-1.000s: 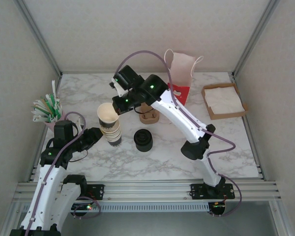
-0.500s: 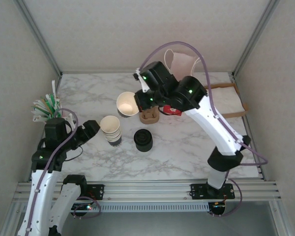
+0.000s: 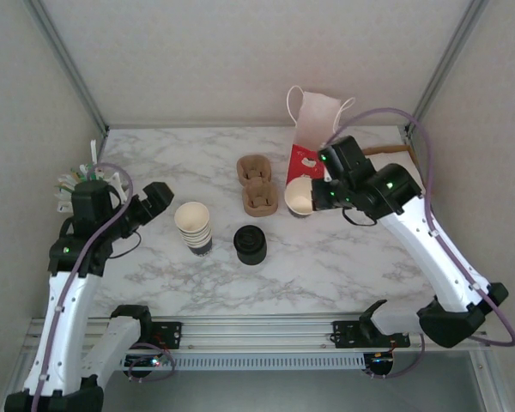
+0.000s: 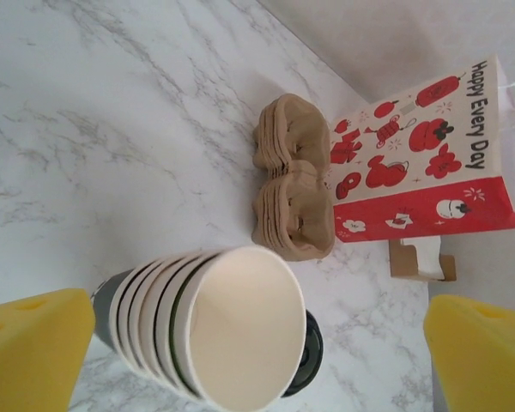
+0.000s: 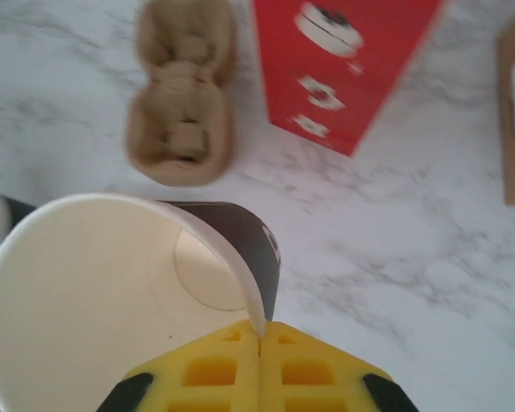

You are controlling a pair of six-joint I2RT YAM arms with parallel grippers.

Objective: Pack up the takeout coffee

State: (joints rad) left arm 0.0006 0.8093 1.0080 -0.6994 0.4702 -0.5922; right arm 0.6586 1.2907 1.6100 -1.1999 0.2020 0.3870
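Over the marble table (image 3: 343, 257), top external view: right gripper (image 3: 316, 196) pinched on the takeout coffee cup (image 3: 297, 198). Cup lidless, tipped so its cream inside faces the camera, just right of the pulp cup carrier (image 3: 257, 184), in front of the red-and-white paper bag (image 3: 313, 129). Left gripper (image 3: 152, 202) spread wide, holding nothing, left of the stack of cups (image 3: 193, 227). Stack of black lids (image 3: 250, 245) just right of that stack

Left wrist: yellow fingers (image 4: 34, 348) far apart at the frame edges, nothing gripped; stack of cups (image 4: 232, 330) below between them, carrier (image 4: 292, 193) and bag (image 4: 421, 163) beyond

Right wrist: right gripper (image 5: 259, 360) closed tight on the cup's (image 5: 86, 292) rim and dark wall; carrier (image 5: 182, 103) and bag (image 5: 339, 60) on the marble beyond
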